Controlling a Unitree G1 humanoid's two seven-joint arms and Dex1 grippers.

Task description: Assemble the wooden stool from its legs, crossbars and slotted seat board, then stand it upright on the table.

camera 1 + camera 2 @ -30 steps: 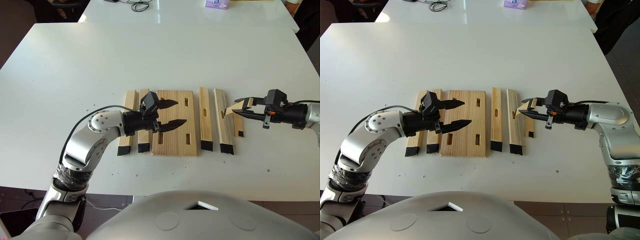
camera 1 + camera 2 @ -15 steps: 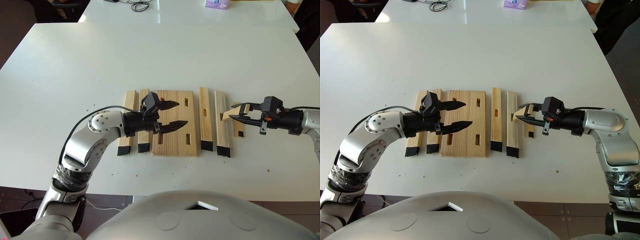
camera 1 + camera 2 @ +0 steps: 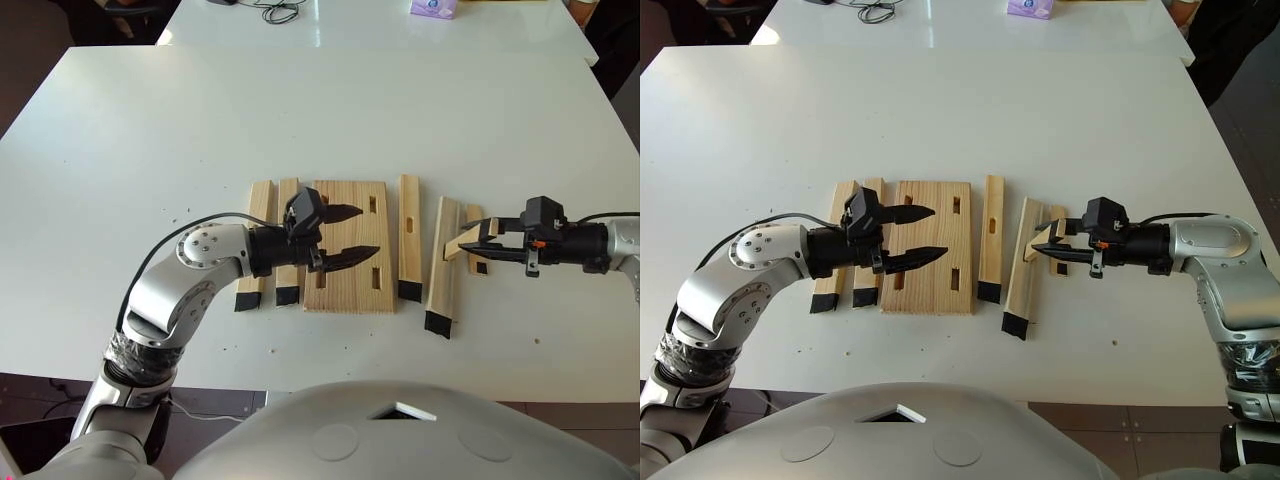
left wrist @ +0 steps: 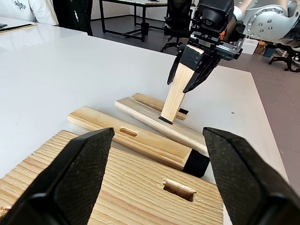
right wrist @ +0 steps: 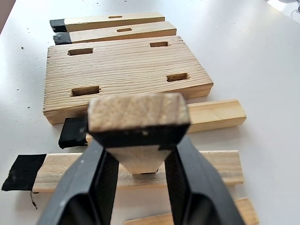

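The slotted seat board (image 3: 345,245) lies flat mid-table, with two black-tipped legs (image 3: 274,243) side by side at its left. Right of it lie a straight leg (image 3: 408,238) and a skewed leg (image 3: 440,265). My left gripper (image 3: 358,232) hovers open just over the board, nothing between its fingers (image 4: 70,187). My right gripper (image 3: 468,245) is shut on a short wooden crossbar (image 4: 178,89), held tilted with its lower end touching the skewed leg (image 4: 154,117). Another short piece (image 3: 478,240) lies under that gripper. In the right wrist view the crossbar (image 5: 138,112) sits clamped between both fingers.
The white table (image 3: 150,150) has wide free room behind and to both sides of the parts. Its front edge runs close below the legs' black ends. A second table (image 3: 350,25) at the back carries cables (image 3: 280,12) and a purple box (image 3: 433,8).
My right gripper came down and inward with the crossbar. The leg beside it slid toward the front edge and now lies skewed. The left gripper barely moved.
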